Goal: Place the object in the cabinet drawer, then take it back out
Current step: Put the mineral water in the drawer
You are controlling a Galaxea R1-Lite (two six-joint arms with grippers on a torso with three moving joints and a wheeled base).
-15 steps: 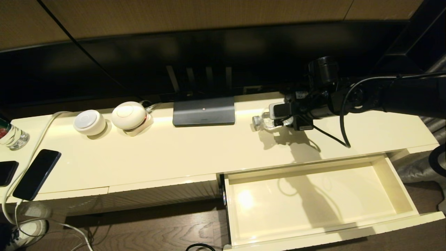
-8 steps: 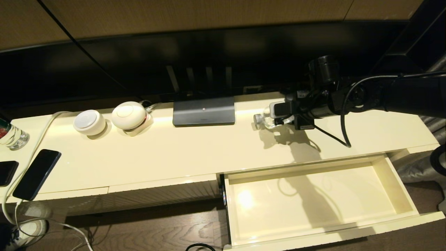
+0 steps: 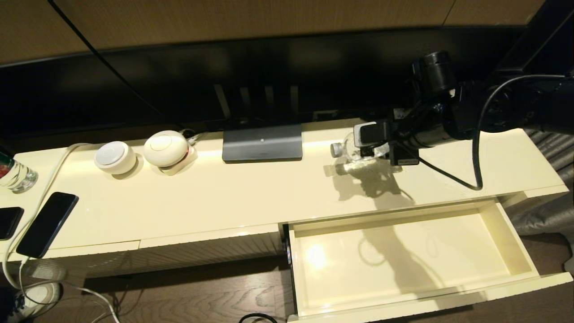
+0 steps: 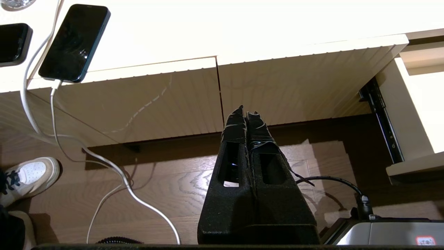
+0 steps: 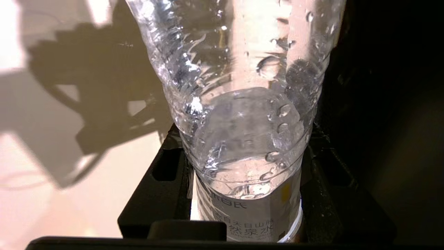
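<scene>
The small clear water bottle [image 3: 352,151] hangs on its side above the cream cabinet top, pale cap pointing left, its shadow on the surface below. My right gripper [image 3: 370,146] is shut on the bottle's labelled body. In the right wrist view the bottle [image 5: 242,114] fills the space between the black fingers [image 5: 163,180], white printed label nearest the camera. The cabinet drawer [image 3: 515,237] stands pulled out below and in front, its smooth cream interior bare. My left gripper [image 4: 245,113] is parked low over the wooden floor, shut and empty, facing the ribbed panels.
On the cabinet top sit a grey router [image 3: 262,142], two white round devices [image 3: 165,148], a glass bottle with a red label [image 3: 13,172] and two dark phones [image 3: 47,223] with a white cable. A dark TV [image 3: 269,67] stands behind. A shoe [image 4: 29,173] rests on the floor.
My right gripper has lifted the bottle off the cabinet top and shifted it slightly right; its shadow now lies apart below it. The left arm stays put.
</scene>
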